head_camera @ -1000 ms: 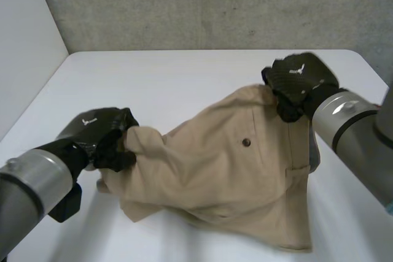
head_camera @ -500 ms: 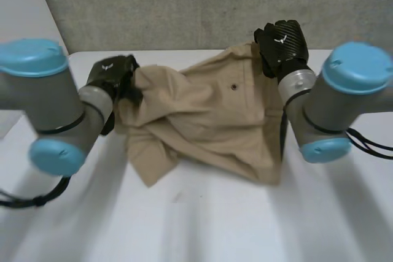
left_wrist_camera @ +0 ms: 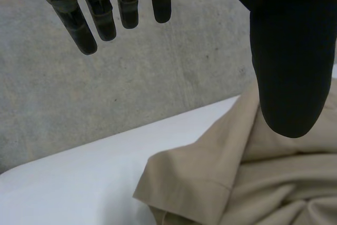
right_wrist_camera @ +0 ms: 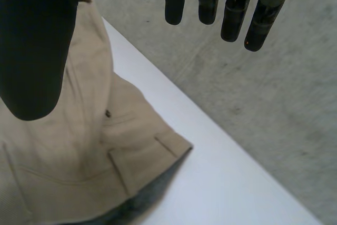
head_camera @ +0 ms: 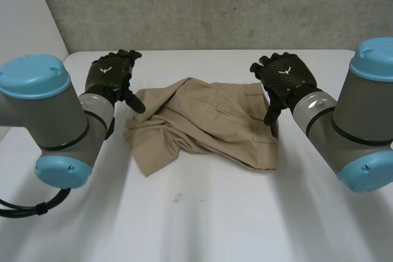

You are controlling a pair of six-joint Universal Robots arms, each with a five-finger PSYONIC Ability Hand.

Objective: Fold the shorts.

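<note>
The tan shorts [head_camera: 206, 121] lie crumpled and loosely doubled over in the middle of the white table [head_camera: 196, 213]. My left hand [head_camera: 110, 75] hovers open just off the shorts' left edge, holding nothing. In the left wrist view its straight fingers [left_wrist_camera: 87, 17] and thumb stand apart above a hem corner of the shorts [left_wrist_camera: 210, 183]. My right hand [head_camera: 284, 81] is open at the shorts' right edge, its thumb pointing down beside the waistband. In the right wrist view the fingers [right_wrist_camera: 231, 9] are spread above the waistband corner of the shorts [right_wrist_camera: 142, 156], with a belt loop and a button showing.
A grey concrete wall [head_camera: 215, 4] rises behind the table's far edge. A pale wall panel [head_camera: 24, 35] stands at the left. Bare tabletop stretches in front of the shorts toward the near edge.
Both hands carried the lifted shorts toward the far side, then let go. The shorts have dropped onto the table in a crumpled fold, and both hands have opened.
</note>
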